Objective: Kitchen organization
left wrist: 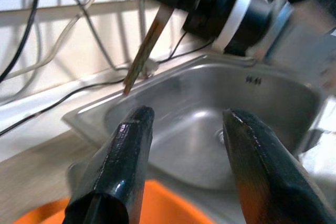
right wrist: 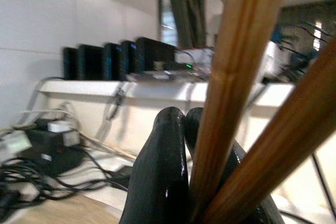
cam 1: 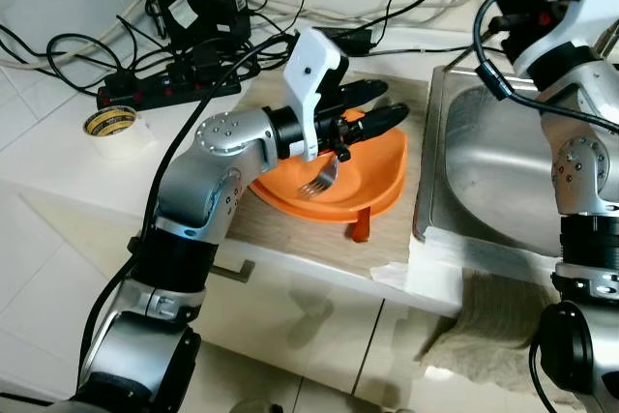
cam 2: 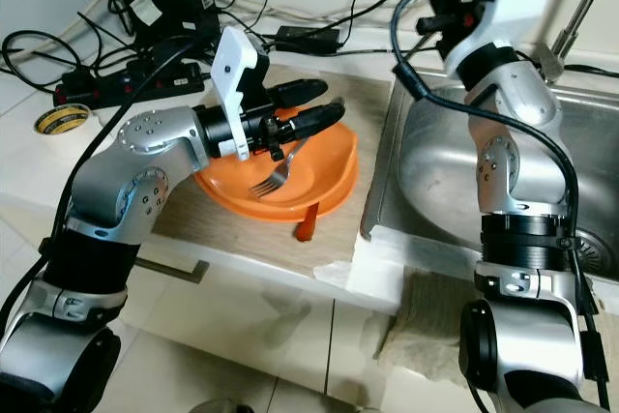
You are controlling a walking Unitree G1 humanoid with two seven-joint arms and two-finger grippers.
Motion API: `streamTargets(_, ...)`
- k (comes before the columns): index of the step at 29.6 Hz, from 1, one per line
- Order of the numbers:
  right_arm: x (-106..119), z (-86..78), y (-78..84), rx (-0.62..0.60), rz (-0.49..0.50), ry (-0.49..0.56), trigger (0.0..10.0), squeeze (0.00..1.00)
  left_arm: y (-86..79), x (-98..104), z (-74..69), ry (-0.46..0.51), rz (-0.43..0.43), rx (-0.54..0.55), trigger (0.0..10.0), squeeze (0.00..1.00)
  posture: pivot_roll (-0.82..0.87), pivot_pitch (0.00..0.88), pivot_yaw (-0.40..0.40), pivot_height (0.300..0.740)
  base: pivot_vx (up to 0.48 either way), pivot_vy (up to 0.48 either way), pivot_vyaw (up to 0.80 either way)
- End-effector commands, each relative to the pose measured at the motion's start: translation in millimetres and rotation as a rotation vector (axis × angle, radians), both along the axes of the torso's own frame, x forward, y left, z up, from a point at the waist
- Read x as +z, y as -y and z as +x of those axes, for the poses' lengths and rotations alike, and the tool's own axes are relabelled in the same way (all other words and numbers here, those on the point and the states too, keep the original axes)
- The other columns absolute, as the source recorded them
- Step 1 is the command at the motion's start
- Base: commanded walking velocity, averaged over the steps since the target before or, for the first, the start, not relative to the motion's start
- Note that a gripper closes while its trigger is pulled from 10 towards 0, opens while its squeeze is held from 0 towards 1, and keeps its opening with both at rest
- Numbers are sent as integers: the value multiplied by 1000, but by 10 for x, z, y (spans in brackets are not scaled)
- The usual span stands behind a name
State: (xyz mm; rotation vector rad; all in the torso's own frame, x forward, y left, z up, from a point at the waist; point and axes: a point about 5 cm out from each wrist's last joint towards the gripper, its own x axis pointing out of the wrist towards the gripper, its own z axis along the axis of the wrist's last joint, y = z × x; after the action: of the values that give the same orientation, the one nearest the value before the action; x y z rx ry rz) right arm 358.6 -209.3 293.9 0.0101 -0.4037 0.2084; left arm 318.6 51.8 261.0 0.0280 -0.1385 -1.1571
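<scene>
At your far left a roll of tape sits on the worktop near a power strip and tangled cables. Your left pincer hovers over the orange bowl, fingers parted with nothing between them, though a fork lies in the bowl beneath the wrist. An orange utensil handle pokes out under the bowl's near rim. To the right lies the steel sink. Your right pincer is raised behind it, clamped on two wooden sticks, probably chopsticks, long axes running up and away. The left arm is nearer the bowl, the sink directly ahead of it.
</scene>
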Motion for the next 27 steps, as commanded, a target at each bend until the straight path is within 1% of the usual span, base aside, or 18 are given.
streamTargets(1, 46, 15, 100, -57, 16, 14, 10000, 0, -19, 83, -16, 16, -11, -2, 10000, 118, -45, 0, 75, 740, 0, 0, 0)
streamTargets(4, -16, 51, 232, -133, 17, -16, 10000, 0, -40, 53, 2, 10, 1, 11, 10000, 118, -42, 0, 75, 740, 0, 0, 0)
streamTargets(6, -35, 58, 259, -147, 11, -22, 10000, 0, -47, 40, 9, 7, 4, 15, 10000, 118, -42, 0, 75, 740, 0, 0, 0)
streamTargets(7, -136, 76, 358, -202, 2, -61, 10000, 0, -70, 10, 23, -2, 13, 27, 10000, 125, -39, 0, 75, 740, 0, 0, 0)
streamTargets(8, -165, 82, 383, -216, -1, -71, 10000, 0, -78, 5, 26, -4, 15, 31, 10000, 125, -37, 0, 75, 740, 0, 0, 0)
streamTargets(14, -344, 101, 447, -269, -17, -131, 10000, 0, -97, 3, 29, -11, 18, 43, 10000, 125, -36, 0, 76, 740, 0, 0, 0)
streamTargets(19, -476, 119, 464, -291, -34, -179, 10000, 0, -103, -6, 31, -13, 25, 44, 10000, 129, -35, 0, 78, 740, 0, 0, 0)
streamTargets(22, -614, 113, 514, -308, -89, -244, 10000, 0, -114, -13, 37, -14, 29, 48, 10000, 129, -35, 0, 78, 740, 0, 0, 0)
streamTargets(23, -614, 113, 514, -308, -89, -244, 10000, 0, -114, -13, 37, -14, 29, 48, 10000, 129, -35, 0, 78, 740, 0, 0, 0)
streamTargets(27, -755, 95, 596, -334, -160, -311, 10000, 0, -124, -17, 40, -16, 33, 50, 10000, 129, -37, 0, 79, 740, 0, 0, 0)
